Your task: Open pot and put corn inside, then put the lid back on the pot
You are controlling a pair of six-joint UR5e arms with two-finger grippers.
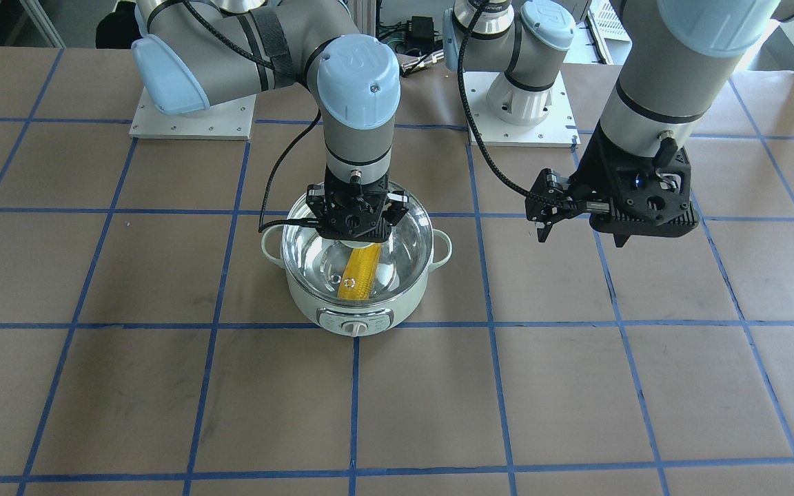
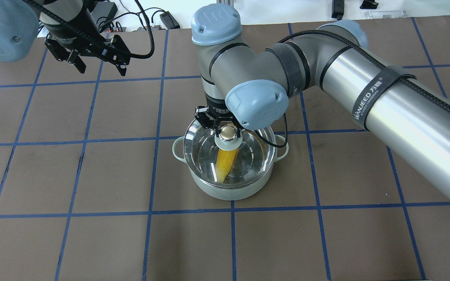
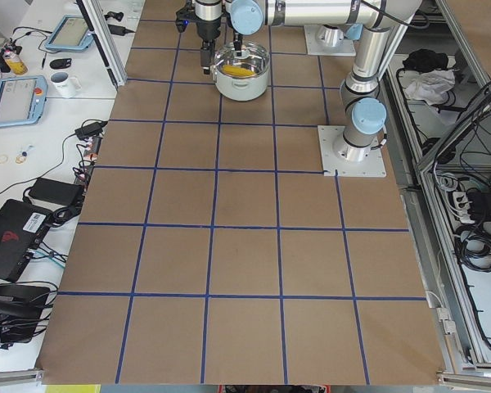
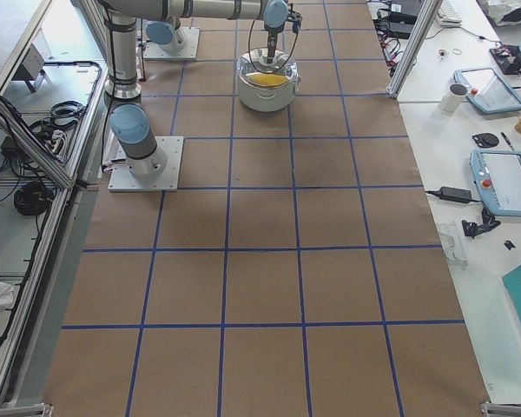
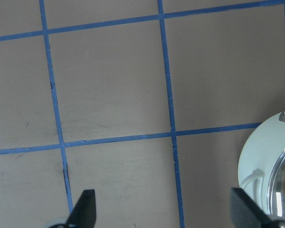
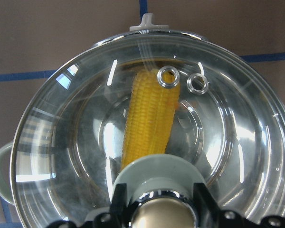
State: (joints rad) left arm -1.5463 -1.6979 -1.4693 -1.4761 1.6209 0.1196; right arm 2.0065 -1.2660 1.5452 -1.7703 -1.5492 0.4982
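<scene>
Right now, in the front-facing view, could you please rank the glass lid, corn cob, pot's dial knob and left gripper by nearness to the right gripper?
1. Round clear glass lid: right gripper sits at its knob.
2. Bright yellow corn cob: inside the mint-green pot.
3. Round front dial knob: pot's near side.
4. Left gripper: view's right.

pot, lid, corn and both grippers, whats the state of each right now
pot: upright on the table, covered
lid: on the pot, looks seated
corn: lying inside the pot, under the lid
right gripper: shut on the lid's knob
left gripper: open, empty, over the table beside the pot
</scene>
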